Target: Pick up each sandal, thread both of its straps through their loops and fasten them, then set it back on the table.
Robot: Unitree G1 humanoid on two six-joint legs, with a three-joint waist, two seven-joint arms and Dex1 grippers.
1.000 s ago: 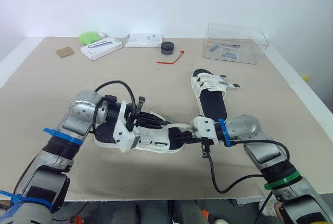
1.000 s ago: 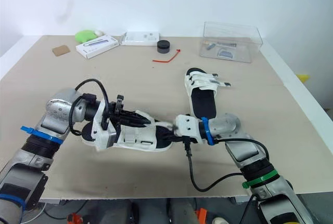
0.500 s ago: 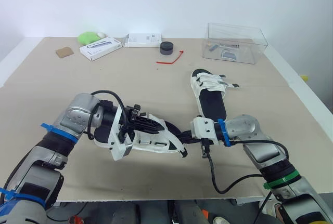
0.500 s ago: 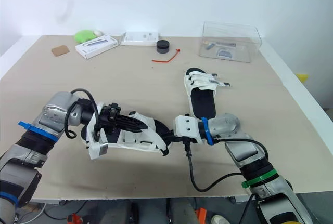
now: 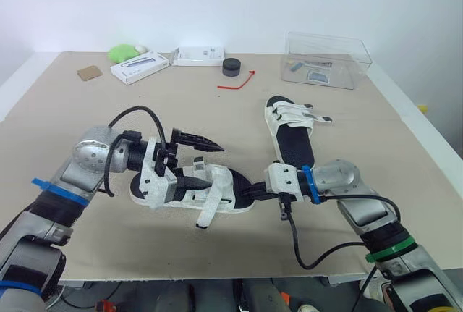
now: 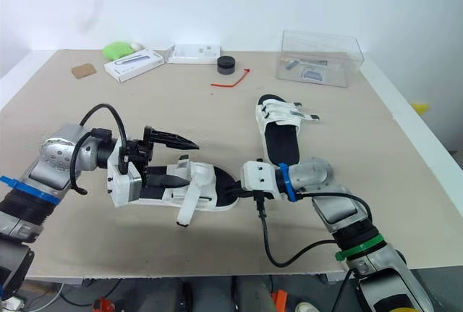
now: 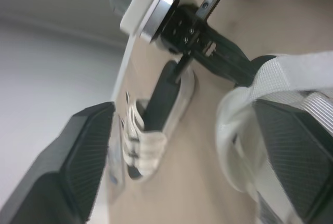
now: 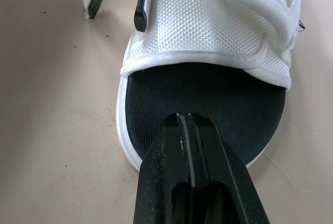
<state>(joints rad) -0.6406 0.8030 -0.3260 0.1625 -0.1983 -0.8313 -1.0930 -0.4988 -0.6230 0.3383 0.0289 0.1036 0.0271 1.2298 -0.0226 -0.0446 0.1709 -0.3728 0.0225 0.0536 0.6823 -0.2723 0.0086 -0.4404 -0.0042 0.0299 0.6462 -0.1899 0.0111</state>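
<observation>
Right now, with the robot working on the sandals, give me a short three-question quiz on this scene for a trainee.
1. True or false: the left gripper is shut.
2. The right gripper has its tips on which part of the near sandal? A) a loose strap B) the black footbed C) a buckle
3. How many sandals lie on the table?

Key: 1 false, its fingers are spread apart. 2 B. 3 two.
</observation>
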